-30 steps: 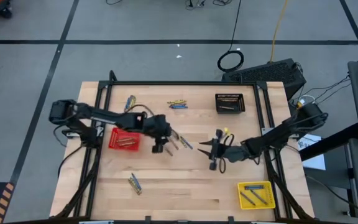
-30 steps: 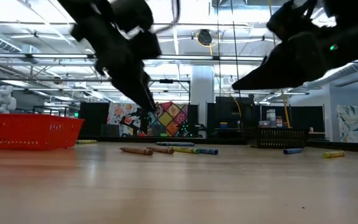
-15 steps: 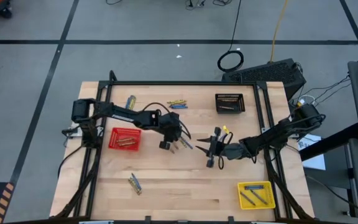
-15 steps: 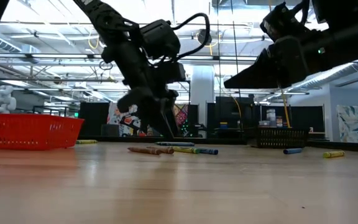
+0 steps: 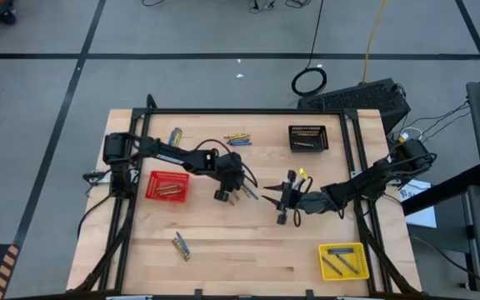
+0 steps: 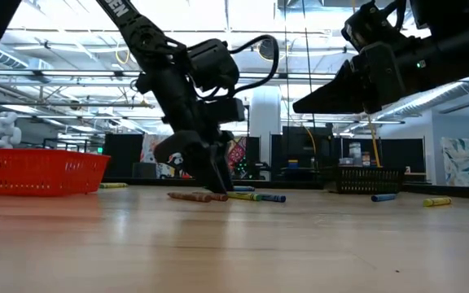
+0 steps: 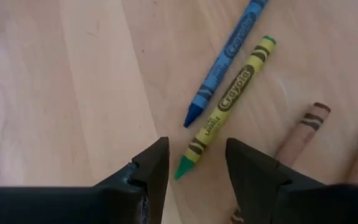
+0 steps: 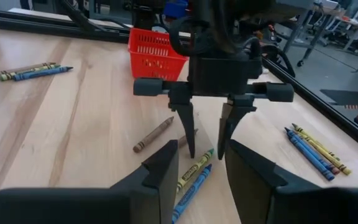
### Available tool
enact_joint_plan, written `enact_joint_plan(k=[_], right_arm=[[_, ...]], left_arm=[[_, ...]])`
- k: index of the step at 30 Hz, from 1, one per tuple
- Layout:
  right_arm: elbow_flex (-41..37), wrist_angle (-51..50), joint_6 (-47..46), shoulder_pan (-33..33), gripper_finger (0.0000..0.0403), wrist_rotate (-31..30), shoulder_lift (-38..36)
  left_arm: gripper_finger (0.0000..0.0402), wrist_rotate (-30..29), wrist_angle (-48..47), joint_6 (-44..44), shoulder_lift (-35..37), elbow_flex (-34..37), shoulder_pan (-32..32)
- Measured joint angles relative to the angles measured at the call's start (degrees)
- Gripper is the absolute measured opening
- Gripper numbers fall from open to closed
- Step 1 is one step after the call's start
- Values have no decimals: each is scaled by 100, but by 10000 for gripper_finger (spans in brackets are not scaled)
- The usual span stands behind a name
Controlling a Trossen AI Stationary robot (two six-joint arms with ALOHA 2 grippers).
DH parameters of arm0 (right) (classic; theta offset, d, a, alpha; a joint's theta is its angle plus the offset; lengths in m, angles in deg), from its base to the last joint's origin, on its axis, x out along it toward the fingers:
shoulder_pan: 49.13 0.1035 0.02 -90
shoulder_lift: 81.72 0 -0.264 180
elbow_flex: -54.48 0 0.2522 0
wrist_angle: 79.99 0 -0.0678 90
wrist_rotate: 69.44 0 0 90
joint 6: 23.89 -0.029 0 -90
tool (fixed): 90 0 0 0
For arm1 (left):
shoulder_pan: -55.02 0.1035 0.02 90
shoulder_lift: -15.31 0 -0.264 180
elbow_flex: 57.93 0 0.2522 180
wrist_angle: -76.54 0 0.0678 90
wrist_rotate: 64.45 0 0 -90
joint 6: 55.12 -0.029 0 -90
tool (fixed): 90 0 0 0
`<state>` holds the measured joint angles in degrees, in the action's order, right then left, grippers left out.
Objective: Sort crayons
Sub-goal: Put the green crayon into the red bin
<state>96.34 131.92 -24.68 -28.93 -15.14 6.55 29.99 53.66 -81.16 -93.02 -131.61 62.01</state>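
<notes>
A blue crayon (image 7: 225, 59), a yellow-green crayon (image 7: 229, 99) and two brown crayons (image 7: 303, 127) lie flat in a cluster at mid-table (image 5: 248, 192). My left gripper (image 5: 238, 193) is open and low over this cluster, fingers pointing down. Its fingertips stand on either side of the yellow-green crayon's green tip (image 7: 182, 169) without touching it; it also shows in the right wrist view (image 8: 207, 140). My right gripper (image 5: 283, 207) is open and empty, raised above the table just right of the cluster, facing it.
A red basket (image 5: 167, 186) with crayons sits left, a black basket (image 5: 307, 137) far right, and a yellow basket (image 5: 343, 260) with blue crayons near right. More crayons lie at the far middle (image 5: 238, 138), far left (image 5: 174, 137), near left (image 5: 180, 244) and by my right gripper (image 5: 302, 177).
My left gripper has gone from beside the red basket toward the table's right and down, ending low over the crayon cluster with its fingers open. The nearer brown crayon has shifted slightly to the right; the other crayons have stayed about where they were.
</notes>
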Motion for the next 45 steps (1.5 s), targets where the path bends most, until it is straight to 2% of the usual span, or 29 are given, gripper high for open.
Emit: enact_joint_plan(k=[8,21,26,32,35,38,42,45], right_arm=[[0,0,0,2,116,0,0],[0,-2,0,2,116,0,0],[0,-6,0,2,116,0,0],[0,-61,-70,1,116,-3,0],[0,-275,-362,-180,116,16,0],[108,-736,-546,-816,116,139,0],[745,-2097,-604,-2063,116,1331,15],[1391,-3202,-583,-2851,116,1487,75]], left_arm=[[152,32,-41,15,-101,-25,5],[10,141,-404,20,-107,-20,-38],[8,141,-540,0,19,-11,-81],[8,120,-1164,-2,677,19,-193],[8,-228,-1776,282,1232,-28,-329],[8,-944,-2371,581,1824,-90,-603],[8,-1995,-2914,1155,2643,-239,-1107],[8,-2712,-3130,1844,3190,-336,-1513]])
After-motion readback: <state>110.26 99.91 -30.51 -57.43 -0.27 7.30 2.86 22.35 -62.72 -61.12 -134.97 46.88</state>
